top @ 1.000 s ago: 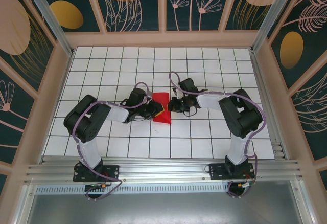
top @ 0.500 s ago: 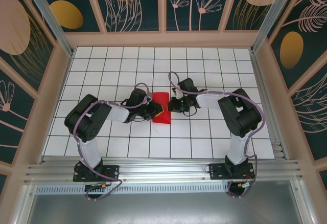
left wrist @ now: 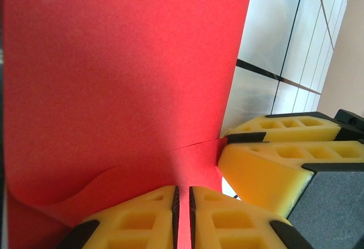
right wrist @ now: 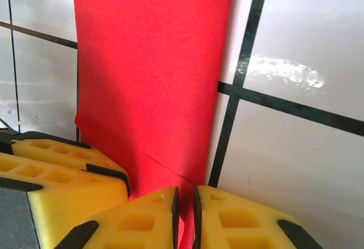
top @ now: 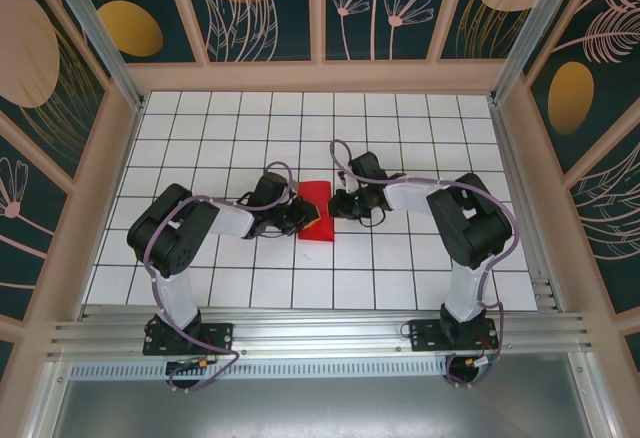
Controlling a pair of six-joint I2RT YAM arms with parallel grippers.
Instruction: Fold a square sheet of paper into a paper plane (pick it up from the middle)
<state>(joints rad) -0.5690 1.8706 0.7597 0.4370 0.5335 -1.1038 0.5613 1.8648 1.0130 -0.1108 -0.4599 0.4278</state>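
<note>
The square sheet of paper [top: 319,197] is red and folded into a narrow strip on the white grid table [top: 420,128], mid-table. My left gripper [top: 306,217] reaches in from the left and is nearly shut over the strip's middle; in the left wrist view red paper [left wrist: 125,73] runs through the slit between its yellow jaws [left wrist: 183,191]. My right gripper [top: 338,204] comes from the right and meets it over the strip's middle. Its jaws [right wrist: 185,192] stand a sliver apart with the paper [right wrist: 151,67] between them. The two grippers' fingers almost touch.
Both arms stretch low across the table toward its middle, elbows out to the sides. Wooden walls [top: 320,76] with patterned panels close in the back and both sides. A metal rail [top: 320,333] carrying the arm bases runs along the near edge.
The paper strip looks much the same. The right jaws have eased slightly apart. Both arms have barely shifted.
</note>
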